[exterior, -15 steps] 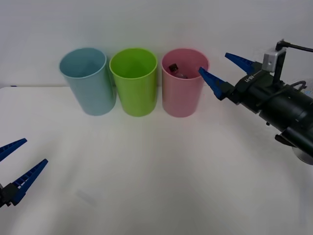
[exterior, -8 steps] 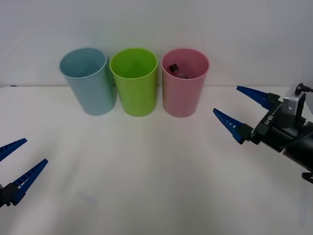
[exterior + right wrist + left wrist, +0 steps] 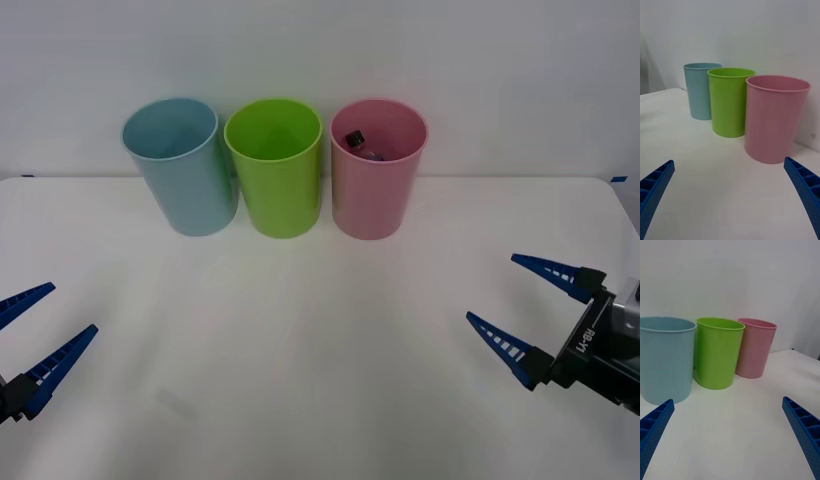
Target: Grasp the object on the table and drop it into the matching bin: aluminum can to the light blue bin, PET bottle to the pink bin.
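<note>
Resting inside the pink bin (image 3: pixel 378 190): PET bottle (image 3: pixel 360 144). Right gripper (image 3: pixel 528 306) and left gripper (image 3: pixel 42 328), fingers apart, flank the table (image 3: pixel 300 340) at its near edge.

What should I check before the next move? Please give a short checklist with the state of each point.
1. Bottle is inside the pink bin: ok.
2. Right gripper is open, low over the table, on the right: ok.
3. Left gripper is open at the table's left edge: ok.
4. Light blue bin and green bin stand upright: ok.
5. Another object waits on the table: cannot tell.
</note>
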